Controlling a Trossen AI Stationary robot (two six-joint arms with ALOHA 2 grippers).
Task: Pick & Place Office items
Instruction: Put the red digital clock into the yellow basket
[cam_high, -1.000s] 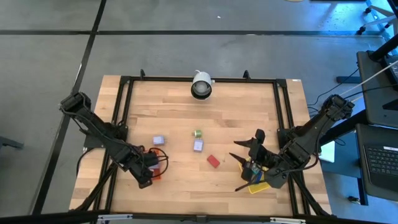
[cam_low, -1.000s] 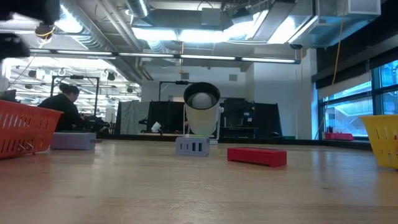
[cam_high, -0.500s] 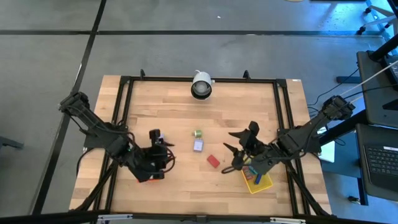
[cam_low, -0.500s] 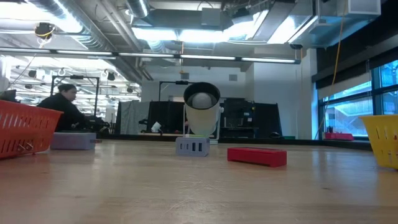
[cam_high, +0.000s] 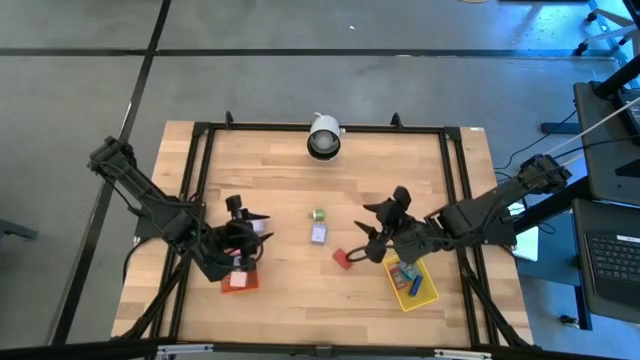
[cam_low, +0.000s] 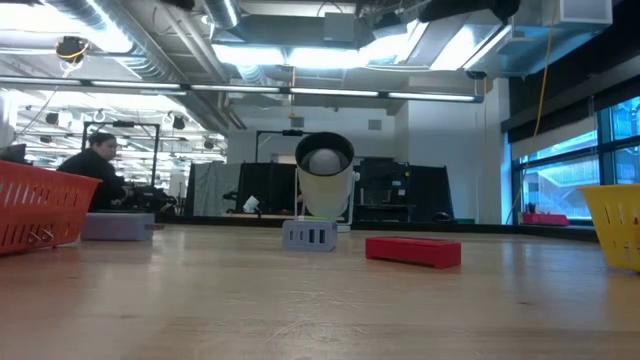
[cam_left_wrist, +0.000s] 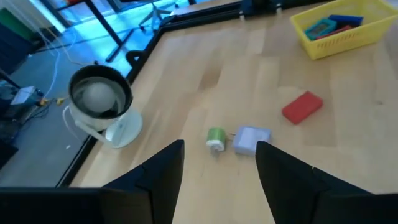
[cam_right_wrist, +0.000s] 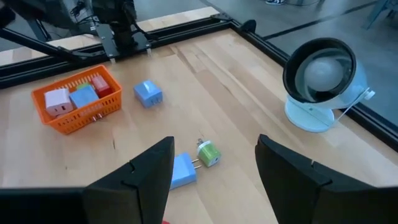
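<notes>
Red block (cam_high: 344, 258) lies loose at table centre; lilac block (cam_high: 319, 234) and green plug (cam_high: 318, 215) at its eleven o'clock. Right gripper (cam_high: 368, 237), fingers spread and empty, hovers at its one o'clock, apparently lining up a pick. Left gripper (cam_high: 247, 222), open, hangs above the orange tray (cam_high: 238, 282).

table (cam_high: 270, 180): light wood, framed by black rails | lamp (cam_high: 323, 137): white, set at far edge, centre | orange tray (cam_high: 240, 281): placed near-left | yellow tray (cam_high: 417, 290): placed near-right | person (cam_low: 95, 172): seen seated in room beyond, left
</notes>
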